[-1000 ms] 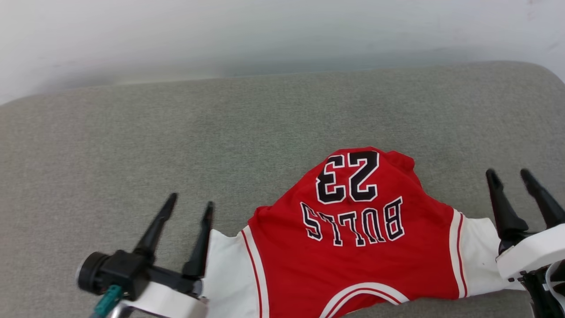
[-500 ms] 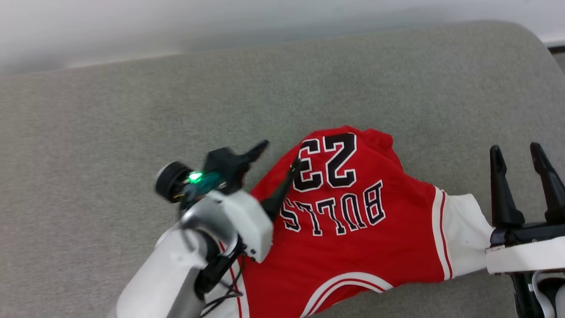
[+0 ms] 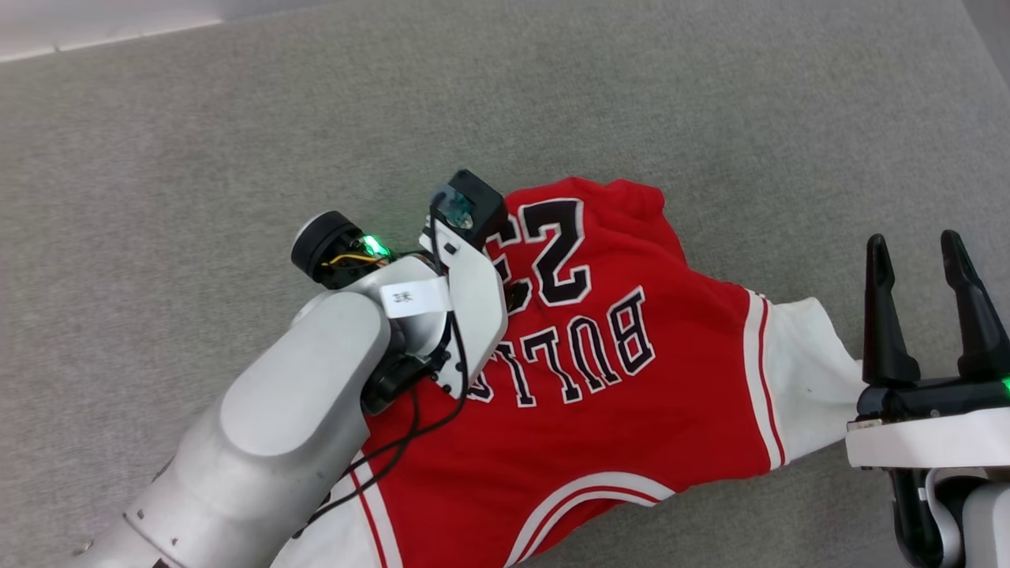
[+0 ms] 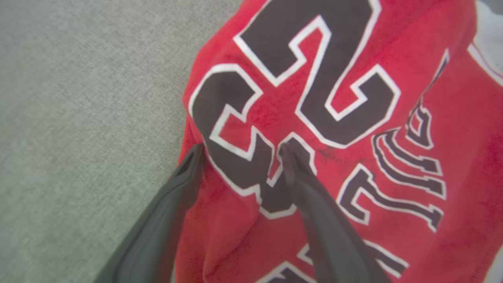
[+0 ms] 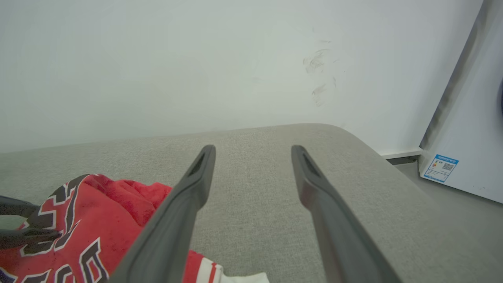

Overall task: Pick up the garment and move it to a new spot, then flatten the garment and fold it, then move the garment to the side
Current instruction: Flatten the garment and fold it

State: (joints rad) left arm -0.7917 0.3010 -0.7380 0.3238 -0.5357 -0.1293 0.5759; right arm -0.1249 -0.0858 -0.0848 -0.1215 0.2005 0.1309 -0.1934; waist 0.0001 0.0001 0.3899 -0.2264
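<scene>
The garment is a red jersey with white sleeves and black "BULLS 23" lettering, lying rumpled on a grey cushion, its print upside down to me. My left wrist reaches over its left part and hides the fingers. In the left wrist view my left gripper is open, pointing down at the "3": one finger at the garment's left edge, the other on the number. My right gripper is open and holds nothing, just right of the white sleeve. The right wrist view shows the right gripper over bare cushion.
The grey cushion ends in a rounded corner at the back right. A white wall stands behind it. A white appliance with a label stands on the floor to the right.
The head camera has tilted down. My left arm swung from beside the left sleeve forward and right onto the "23" area, fingers turned down. The right gripper and the garment stayed put.
</scene>
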